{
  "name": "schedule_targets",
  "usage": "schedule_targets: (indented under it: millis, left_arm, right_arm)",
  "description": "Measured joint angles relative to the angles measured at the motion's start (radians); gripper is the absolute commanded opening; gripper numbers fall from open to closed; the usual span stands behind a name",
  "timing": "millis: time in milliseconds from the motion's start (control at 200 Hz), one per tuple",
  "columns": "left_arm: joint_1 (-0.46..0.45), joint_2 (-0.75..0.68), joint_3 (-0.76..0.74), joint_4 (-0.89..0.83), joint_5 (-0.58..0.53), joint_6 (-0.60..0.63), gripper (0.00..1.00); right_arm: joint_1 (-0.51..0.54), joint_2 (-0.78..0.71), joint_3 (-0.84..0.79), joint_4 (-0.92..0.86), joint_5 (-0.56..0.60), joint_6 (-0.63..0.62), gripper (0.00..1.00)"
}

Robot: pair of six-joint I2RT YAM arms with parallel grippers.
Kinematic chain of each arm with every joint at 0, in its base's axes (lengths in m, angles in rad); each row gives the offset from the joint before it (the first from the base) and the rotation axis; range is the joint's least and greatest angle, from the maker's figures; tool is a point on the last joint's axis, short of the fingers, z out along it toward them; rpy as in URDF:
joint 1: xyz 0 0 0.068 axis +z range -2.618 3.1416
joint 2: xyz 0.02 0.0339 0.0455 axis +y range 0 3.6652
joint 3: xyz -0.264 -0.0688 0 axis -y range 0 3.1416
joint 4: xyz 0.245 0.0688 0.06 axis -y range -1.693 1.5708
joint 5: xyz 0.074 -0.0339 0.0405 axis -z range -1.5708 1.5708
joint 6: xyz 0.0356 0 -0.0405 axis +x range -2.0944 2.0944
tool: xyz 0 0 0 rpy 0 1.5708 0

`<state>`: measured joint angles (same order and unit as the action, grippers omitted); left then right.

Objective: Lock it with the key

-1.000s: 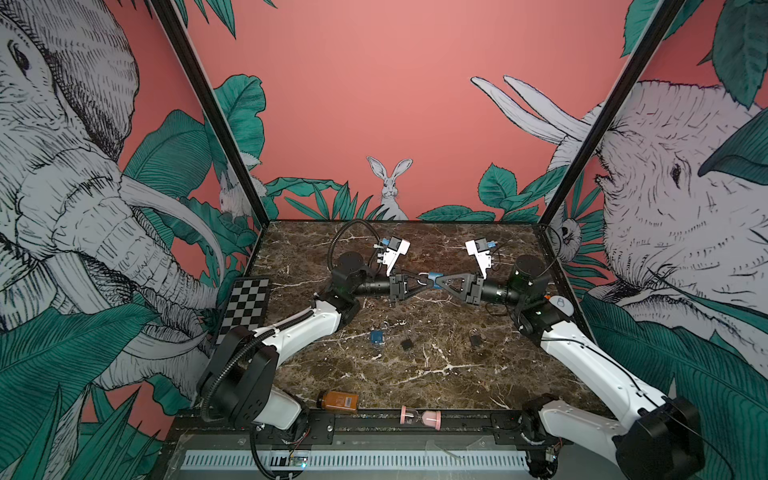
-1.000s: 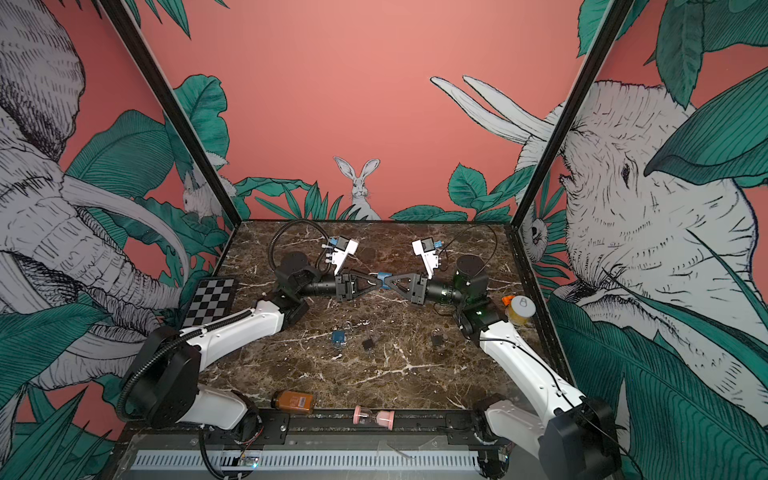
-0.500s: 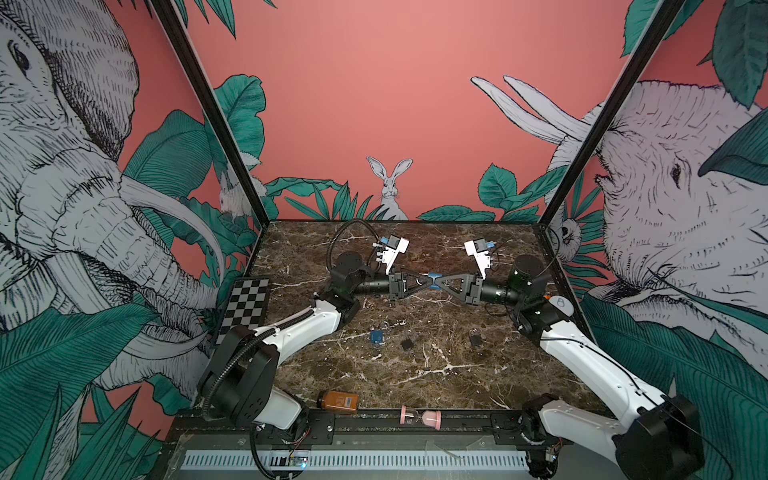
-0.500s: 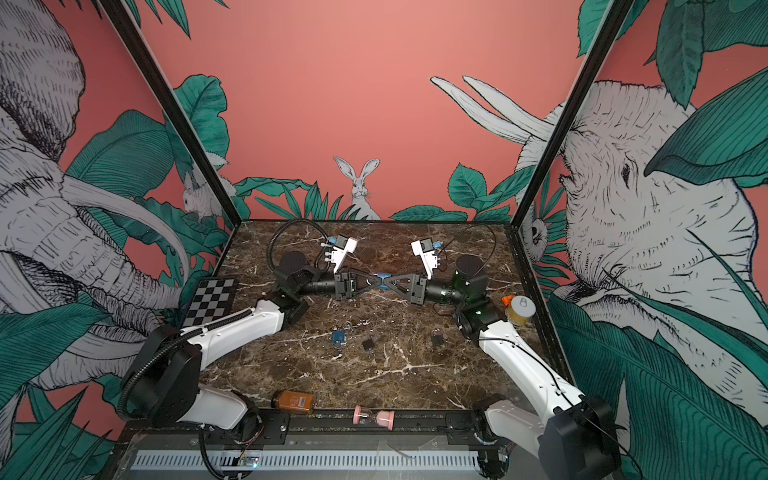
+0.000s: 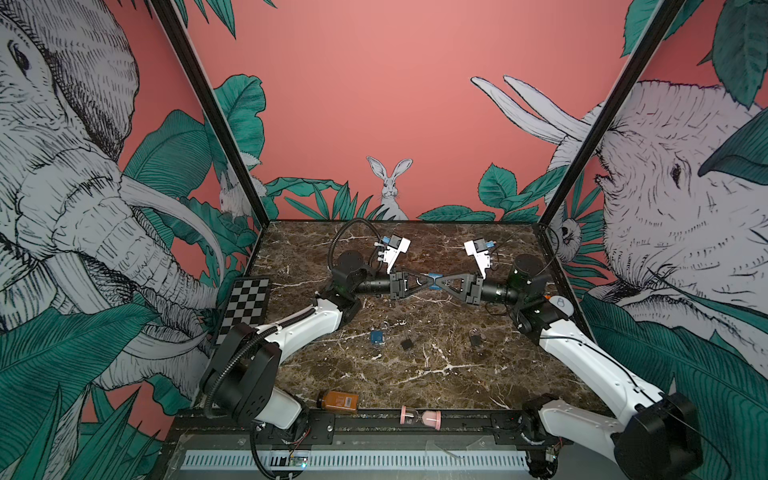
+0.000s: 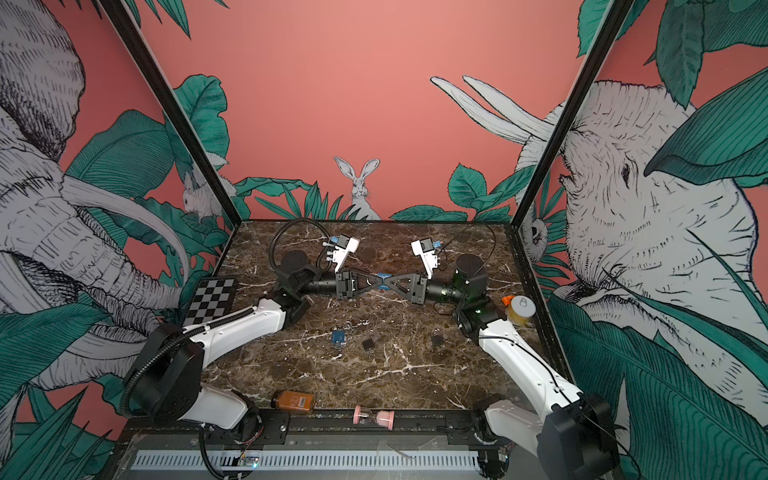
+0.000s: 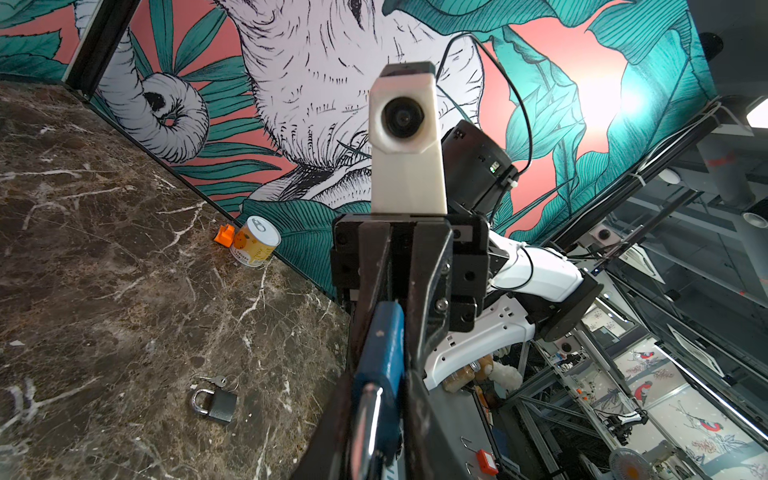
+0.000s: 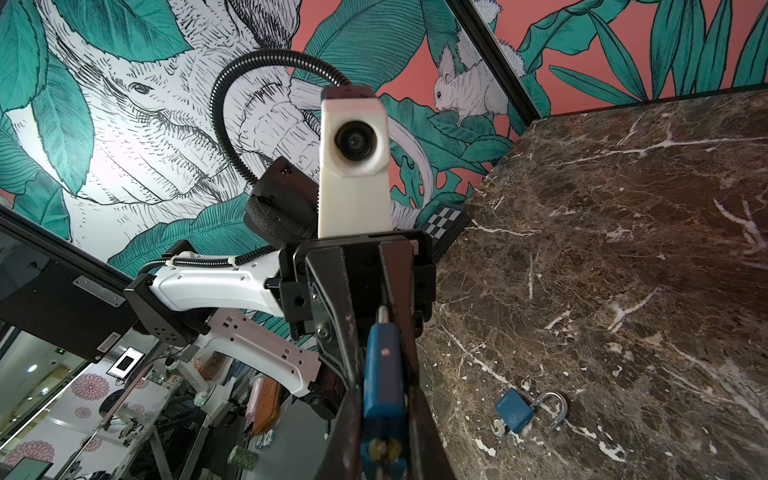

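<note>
The job was only partly under way. A blue padlock [image 7: 384, 345] was off the worktop [image 5: 415, 374], held in the air over its far half, about midway between the left and right edges, with the two arms meeting nose to nose on it. The right gripper [image 5: 440, 286] was clamped on the lock's body. The left gripper [image 5: 428, 285] stood with its fingers narrowly on either side of the silver shackle [image 7: 368, 415], apparently pinching it. No key could be seen in either gripper. The right wrist view showed a small yellowish patch at the base of the body, but I could not tell whether that was a keyhole or a key. Nor could I tell whether the shackle was pressed home. By my reckoning the lifting and steadying were done, and closing the shackle and turning the key were left. The body looked slim, hard and smooth, painted blue with a few small marks in the paint. The shackle was polished metal, likely slippery under the fingers. Lying on the worktop nearer its middle were a second blue padlock [image 8: 513, 411] with its shackle swung open, a small black padlock [image 5: 407, 344], and a grey padlock [image 7: 214, 405] with keys [image 7: 216, 379] on a ring just beside it.
</note>
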<state>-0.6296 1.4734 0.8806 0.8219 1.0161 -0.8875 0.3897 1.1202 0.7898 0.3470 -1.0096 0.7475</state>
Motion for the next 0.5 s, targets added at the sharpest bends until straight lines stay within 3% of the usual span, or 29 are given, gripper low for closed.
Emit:
schedule_targets:
  millis: [235,500]
  left_arm:
    - [-0.001,0.008,0.0,0.036,0.006,-0.032,0.18]
    - [-0.002,0.05,0.002,0.099,0.02,-0.084,0.23]
  right_arm:
    - [-0.005,0.009,0.0,0.023,-0.016,-0.003,0.0]
    - [-0.012,0.03,0.0,0.038,-0.027,-0.013,0.0]
